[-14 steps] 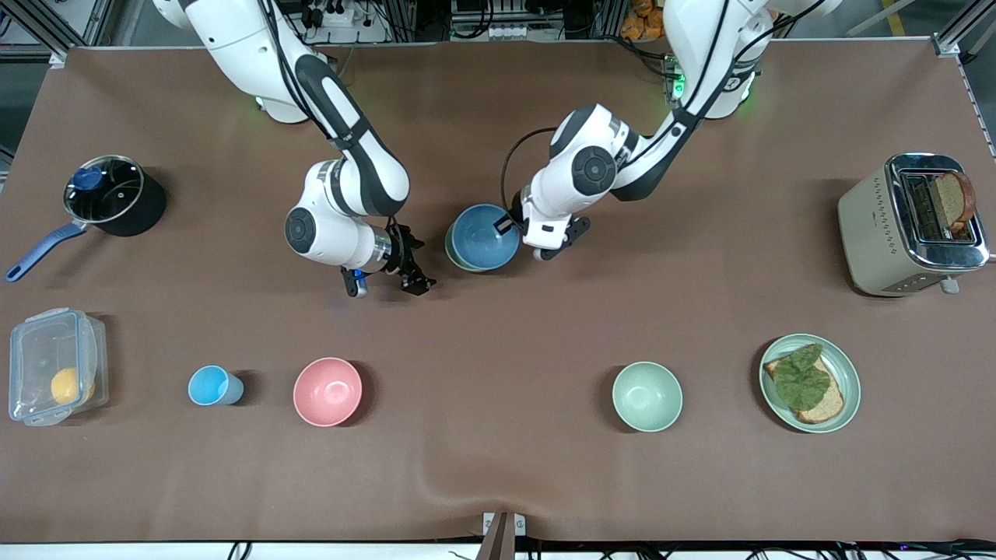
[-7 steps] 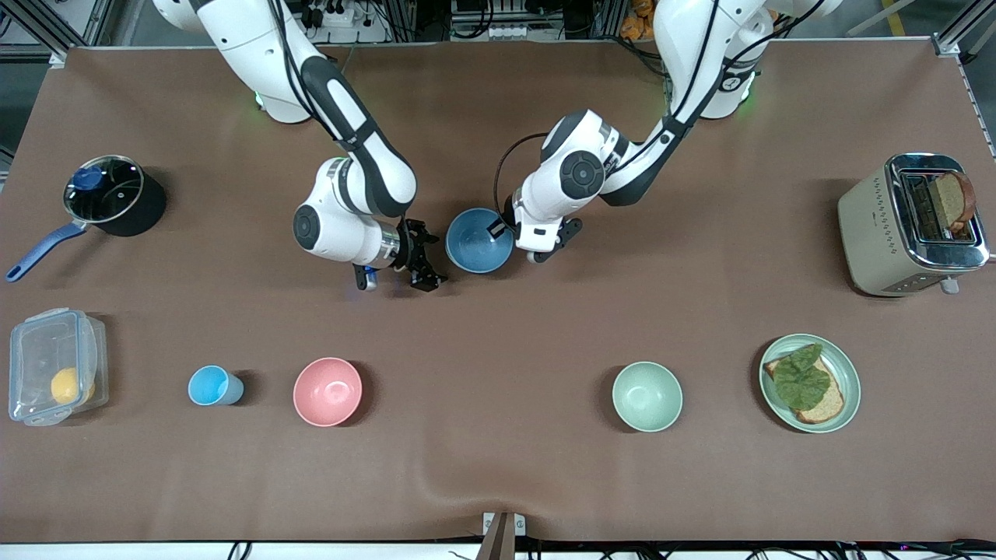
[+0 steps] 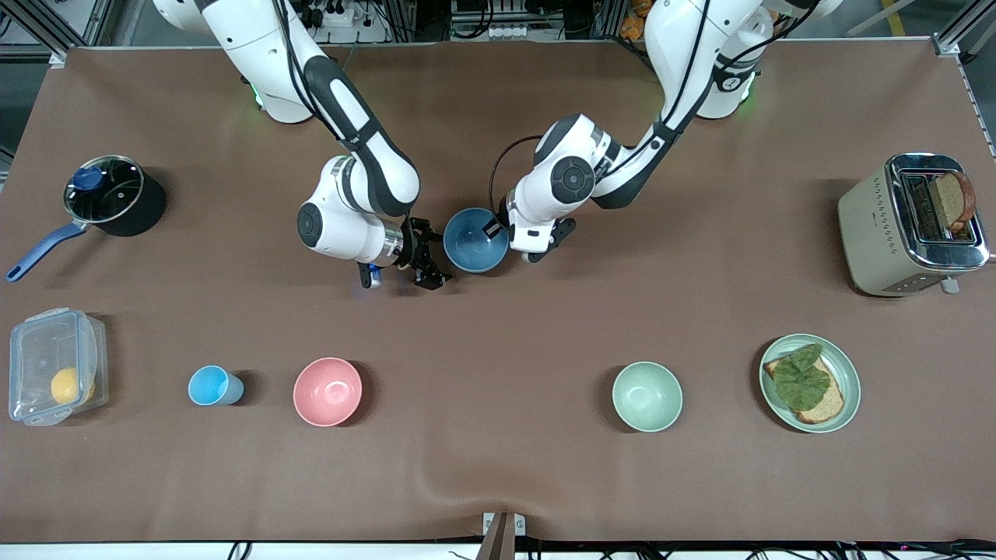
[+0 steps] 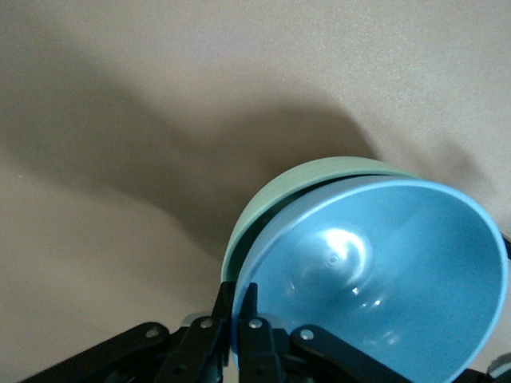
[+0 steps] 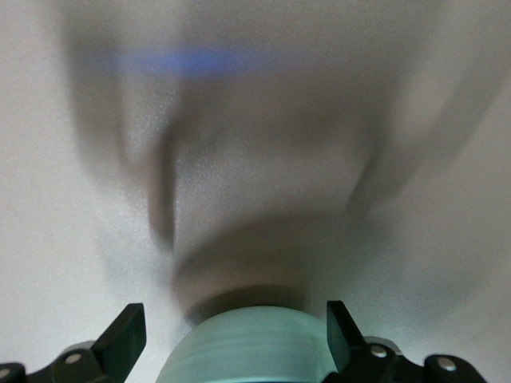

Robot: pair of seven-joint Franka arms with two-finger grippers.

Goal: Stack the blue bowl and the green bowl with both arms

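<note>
Care with the seating is what I am judging this step to need, since the blue bowl is already lying inside the green one and only the finish is left. My right gripper (image 3: 433, 255) is hanging low over the table (image 3: 498, 467) just beside the pair, toward the right arm's end. Its fingers are standing wide apart, and in the right wrist view the green bowl (image 5: 251, 351) is filling the gap between them, close to one finger, with neither pressing on it as far as I can tell. The blue bowl (image 3: 476, 241) is sitting tilted in the green one mid-table, farther from the front camera than the pink bowl (image 3: 327, 391) and the mint bowl (image 3: 647, 396). My left gripper (image 3: 498, 228) is pinching the blue bowl's rim, jaws drawn tight together. Whether the green wall is caught in that pinch too, I cannot tell. To do this well, I am thinking the right fingers should close gently and squarely on the green bowl's wall to steady it. The left should then lower the blue rim level before letting go, as a tilted release could rock both bowls or drag the green one along.
</note>
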